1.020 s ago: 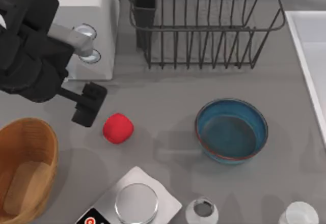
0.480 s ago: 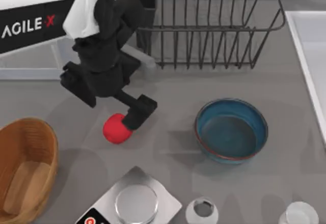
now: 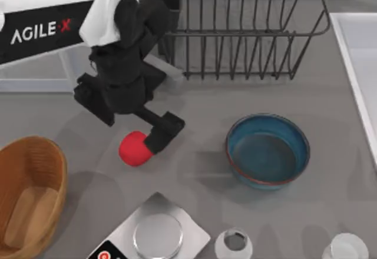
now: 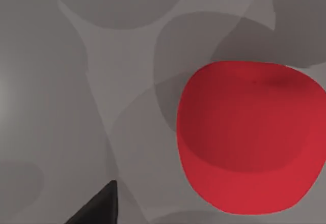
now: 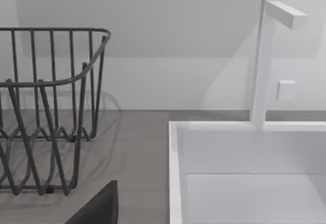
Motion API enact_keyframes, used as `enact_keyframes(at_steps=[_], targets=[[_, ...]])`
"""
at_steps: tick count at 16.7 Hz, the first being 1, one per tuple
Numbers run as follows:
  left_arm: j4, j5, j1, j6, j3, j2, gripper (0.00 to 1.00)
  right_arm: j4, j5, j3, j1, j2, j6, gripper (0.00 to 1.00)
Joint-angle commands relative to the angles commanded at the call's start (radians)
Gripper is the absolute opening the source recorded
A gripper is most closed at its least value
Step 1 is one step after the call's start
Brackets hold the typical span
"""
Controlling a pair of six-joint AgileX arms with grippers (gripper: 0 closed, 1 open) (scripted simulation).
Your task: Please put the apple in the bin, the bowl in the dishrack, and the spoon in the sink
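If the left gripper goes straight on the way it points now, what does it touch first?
Most likely the apple. The left gripper points down over its right side in the top view, and the apple lies close ahead in the left wrist view. Depth is unclear, so one finger may meet the table beside it.

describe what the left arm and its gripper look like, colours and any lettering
In the top view the left arm has a white shell with a black panel reading AGILE X in white letters, the X in red. Its wrist is matte black and blocky, ending in the left gripper with dark, squared fingers. In the left wrist view one black fingertip tapers to a point.
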Motion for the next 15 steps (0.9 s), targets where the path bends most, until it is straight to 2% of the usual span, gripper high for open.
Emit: enact_keyframes(at_steps=[7,12,15], targets=[[0.206,0.001,-0.002,-0.001,-0.121,0.081,1.00,0.000,0.000,0.000,0.000,0.000,0.000,1.00],[0.228,0.001,-0.002,-0.002,-0.135,0.091,1.00,0.000,0.000,0.000,0.000,0.000,0.000,1.00],[0.228,0.001,-0.002,-0.002,-0.135,0.091,0.77,0.000,0.000,0.000,0.000,0.000,0.000,1.00]])
